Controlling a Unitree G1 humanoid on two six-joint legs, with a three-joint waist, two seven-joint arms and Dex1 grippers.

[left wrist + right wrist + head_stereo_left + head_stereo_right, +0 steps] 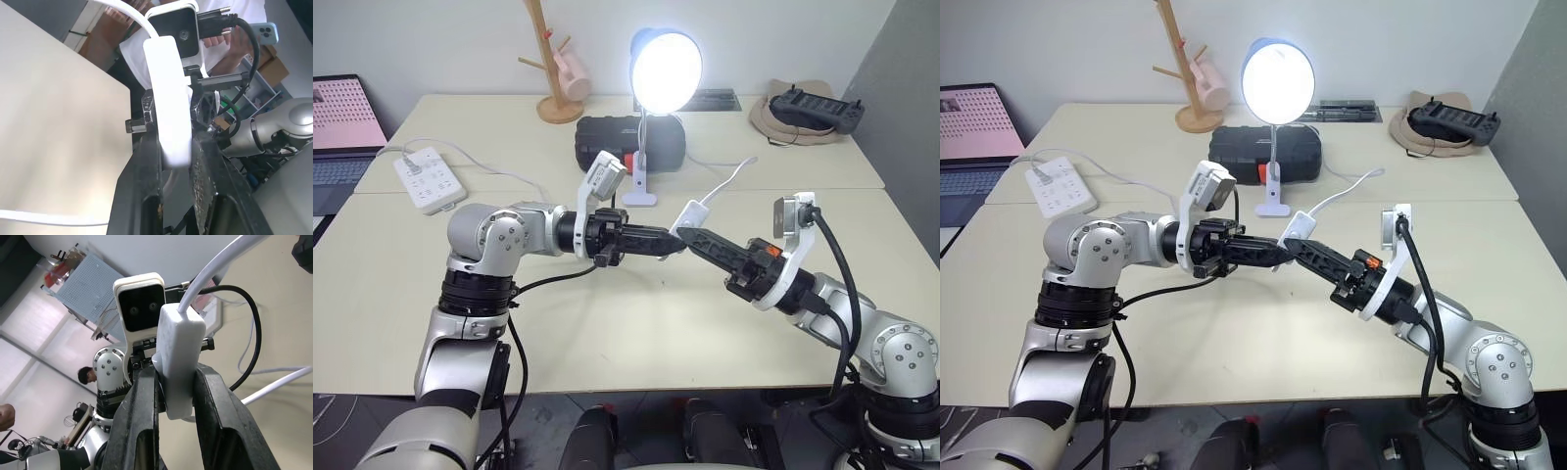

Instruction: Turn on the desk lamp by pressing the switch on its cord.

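The desk lamp [664, 69] is glowing brightly, its blue shade tilted over the lit bulb, its thin stem running down to the small white base on the worktop [607, 323]. Taking that lamp as the landmark: just in front of its base, lifted clear of the worktop, the switch [689, 214] is between both hands. The left hand [668, 241] is reaching in level from the lamp's left side, its two black fingers clamped on the switch — the left wrist view is showing the white oblong wedged between them. The right hand [690, 233] is coming in from the lamp's right and front, angled slightly upward, its fingers just closing on the switch body, as the right wrist view is showing. The cord [729, 182] is rising from the switch toward the lamp's right.

Directly behind the lamp's base a black case [628, 143] is lying. Well to the lamp's left a white power strip [428, 179] is sitting, and behind the lamp on that side a wooden mug tree [548, 69] is standing.
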